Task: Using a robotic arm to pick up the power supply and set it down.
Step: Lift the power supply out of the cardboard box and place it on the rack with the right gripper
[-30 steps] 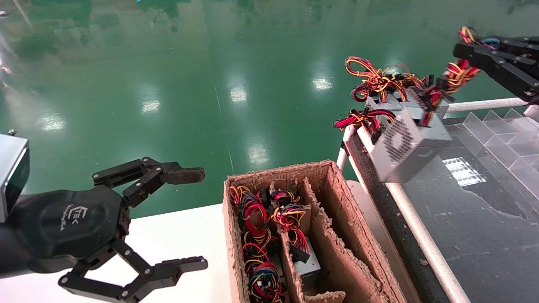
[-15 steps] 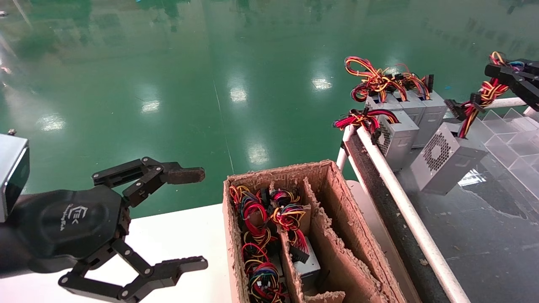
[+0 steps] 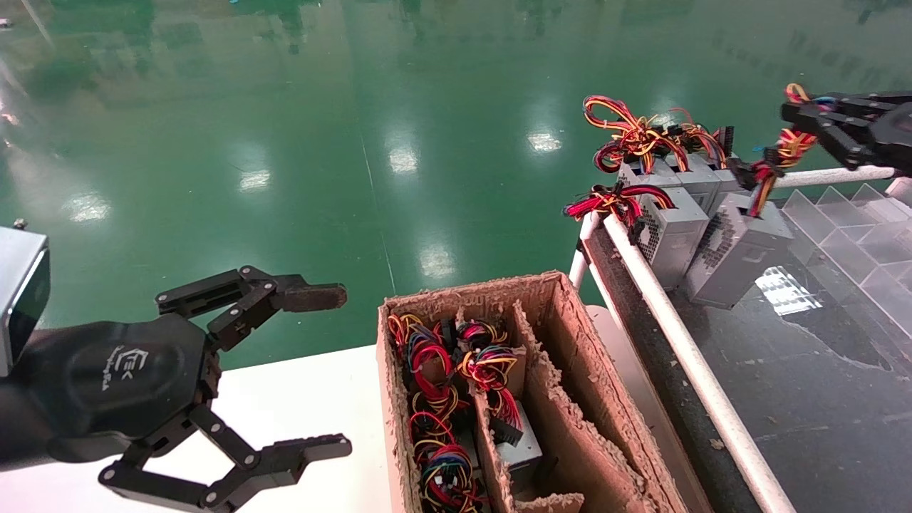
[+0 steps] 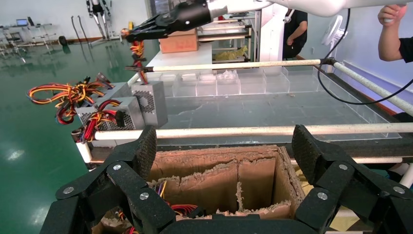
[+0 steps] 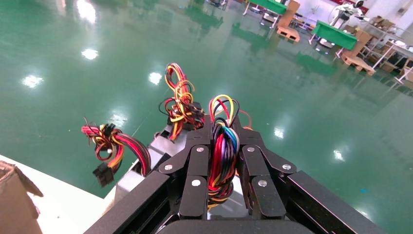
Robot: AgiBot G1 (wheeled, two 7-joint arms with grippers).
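Note:
The power supply (image 3: 737, 249), a grey box with a fan grille, hangs tilted over the black surface (image 3: 819, 370), close beside another supply (image 3: 673, 231). Whether its lower edge touches the surface I cannot tell. My right gripper (image 3: 801, 117) is above it, shut on its wire bundle (image 5: 221, 161); in the right wrist view both fingers (image 5: 197, 165) clamp the coloured wires. The left wrist view shows that gripper (image 4: 141, 34) and the hanging supply (image 4: 152, 100) far off. My left gripper (image 3: 340, 370) is open and parked over the white table, facing the cardboard box (image 4: 214, 170).
A torn cardboard box (image 3: 563, 335) with dividers holds more wired supplies. Several supplies (image 3: 684, 178) stand in a row at the far end of the black surface. A white rail (image 3: 684, 342) edges it. Clear plastic dividers (image 3: 855, 214) lie at the right. A person's arm (image 4: 392, 29) shows beyond.
The hanging power supply swung right over the black surface, then back left next to the row. My right gripper moved with it. The left arm stayed still.

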